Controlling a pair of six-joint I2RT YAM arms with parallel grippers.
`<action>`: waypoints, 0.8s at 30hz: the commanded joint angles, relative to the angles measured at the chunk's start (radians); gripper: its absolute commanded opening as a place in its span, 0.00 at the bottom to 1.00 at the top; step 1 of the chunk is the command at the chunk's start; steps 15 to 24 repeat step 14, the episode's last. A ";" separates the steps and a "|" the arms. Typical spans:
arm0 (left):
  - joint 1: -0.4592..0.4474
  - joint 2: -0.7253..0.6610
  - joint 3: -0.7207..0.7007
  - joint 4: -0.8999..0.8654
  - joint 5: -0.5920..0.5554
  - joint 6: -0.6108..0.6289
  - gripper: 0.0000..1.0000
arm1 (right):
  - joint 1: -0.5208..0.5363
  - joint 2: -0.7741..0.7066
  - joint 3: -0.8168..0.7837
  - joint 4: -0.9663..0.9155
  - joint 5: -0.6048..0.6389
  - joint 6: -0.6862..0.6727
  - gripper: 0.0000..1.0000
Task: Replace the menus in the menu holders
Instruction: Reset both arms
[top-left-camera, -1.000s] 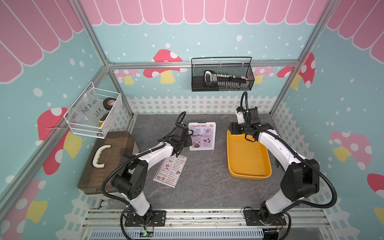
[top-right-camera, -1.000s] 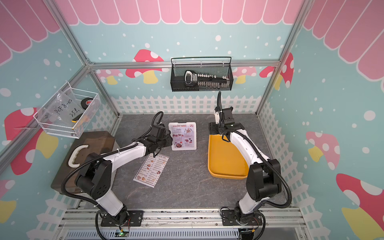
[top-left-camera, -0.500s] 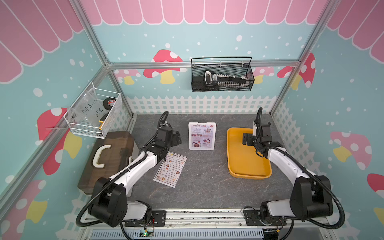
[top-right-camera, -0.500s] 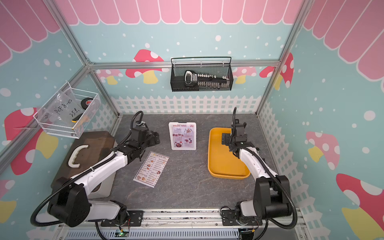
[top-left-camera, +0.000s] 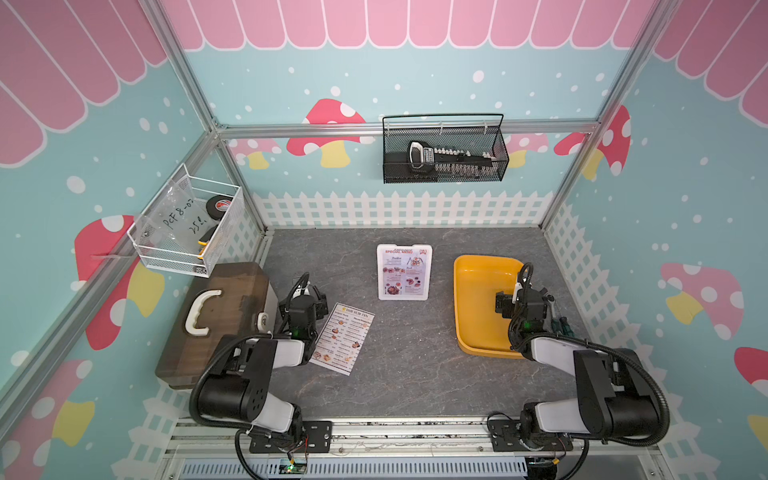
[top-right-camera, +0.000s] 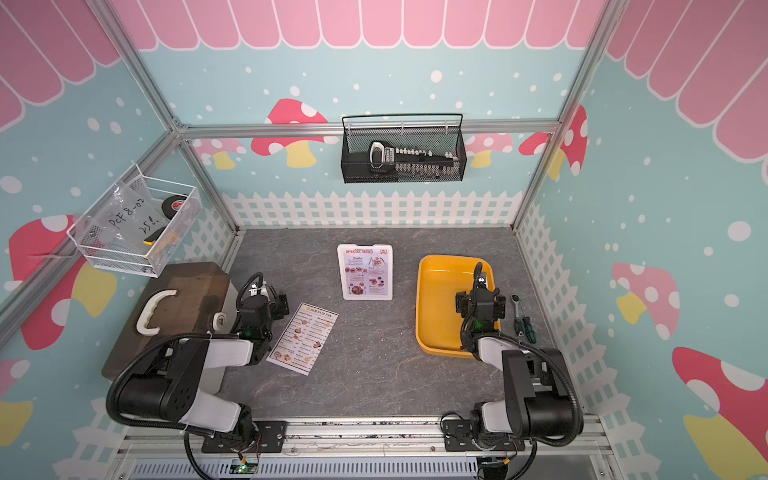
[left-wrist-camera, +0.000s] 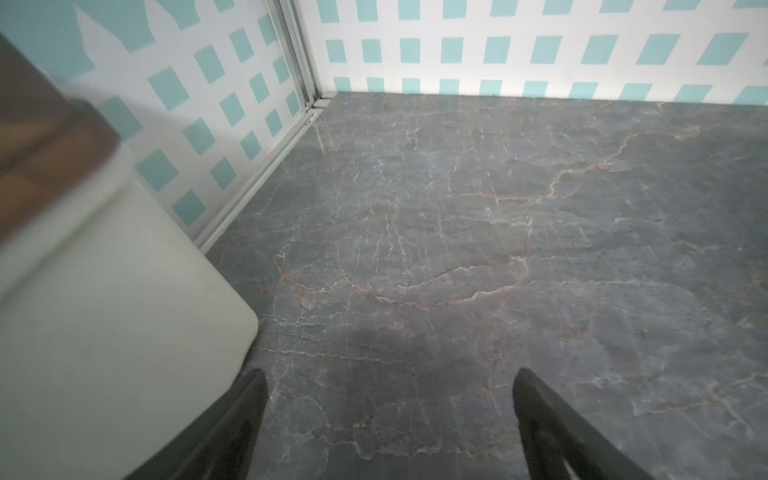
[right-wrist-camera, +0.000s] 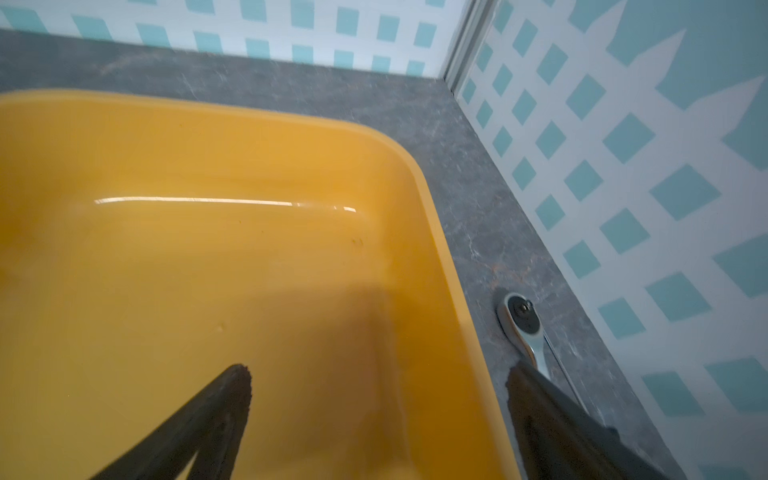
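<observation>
standing near the middle of the grey tabletop (top-left-camera: 415, 374), the white menu holder (top-left-camera: 404, 272) is seen in both top views, and the special menu sheet (top-right-camera: 366, 274) is seated inside its frame. the dim sum inn menu (top-left-camera: 344, 338) is laid flat on the tabletop, nearer the robot and to the left of the holder, turned at a slant and well apart from it. no gripper is touching either sheet.

the left gripper (left-wrist-camera: 388, 399) is held between the wooden box (top-left-camera: 224, 316) and the dim sum inn menu, just beside the sheet's far left corner. in the left wrist view its jaws are spread wide over bare tabletop, with nothing between them; the pale side of the box is seen close to one finger.

the right gripper (right-wrist-camera: 374, 386) is held over the right part of the yellow tray (top-left-camera: 469, 291). in the right wrist view its jaws are also spread wide and nothing is gripped: one finger is seen over the tray floor, the other across the tray's rim. a ratchet wrench (right-wrist-camera: 519, 316) is laid on the tabletop just outside that rim, and a green-handled screwdriver (top-right-camera: 524, 328) is seen beside it in a top view.
</observation>
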 joint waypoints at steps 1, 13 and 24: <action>0.011 0.006 0.011 0.212 0.138 0.051 1.00 | -0.001 0.054 -0.066 0.235 -0.085 -0.051 0.99; 0.035 -0.004 0.057 0.105 0.156 0.020 0.99 | -0.004 0.071 -0.047 0.221 -0.069 -0.038 0.99; 0.035 -0.011 0.054 0.102 0.160 0.021 1.00 | -0.004 0.067 -0.046 0.214 -0.069 -0.037 0.99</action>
